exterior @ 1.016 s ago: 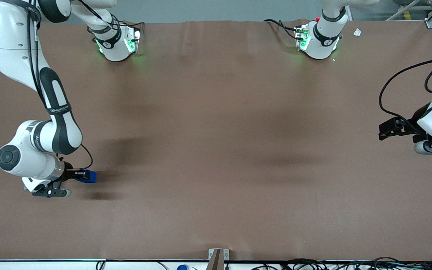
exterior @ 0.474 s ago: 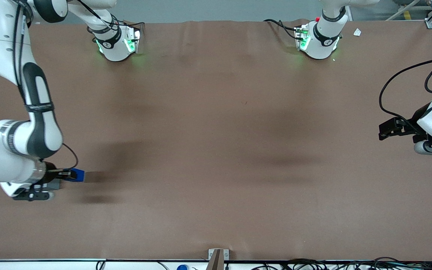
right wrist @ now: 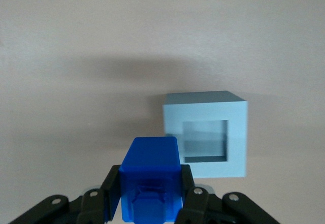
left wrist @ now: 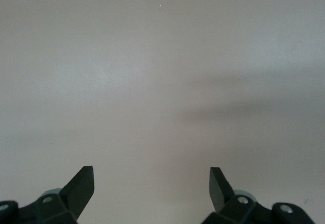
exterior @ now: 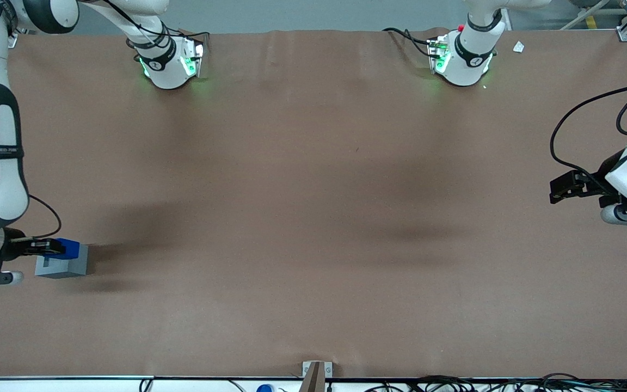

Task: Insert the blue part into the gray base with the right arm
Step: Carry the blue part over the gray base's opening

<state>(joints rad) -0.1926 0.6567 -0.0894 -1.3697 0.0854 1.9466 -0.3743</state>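
My right arm's gripper (exterior: 66,248) is shut on the blue part (exterior: 70,249), a small bright blue block, and holds it above the gray base (exterior: 63,266) at the working arm's end of the table. In the right wrist view the blue part (right wrist: 150,176) sits clamped between the black fingers (right wrist: 114,188), and the gray base (right wrist: 205,135) with its square recess lies on the table just ahead and a little to one side of it. The part is not in the recess.
The brown table (exterior: 313,218) stretches toward the parked arm's end. Two arm bases (exterior: 169,60) with green lights stand farther from the front camera. A small metal bracket (exterior: 316,373) sits at the table's near edge.
The right arm has carried the blue part sideways toward the working arm's end of the table, and the gray base has come into view under the gripper.
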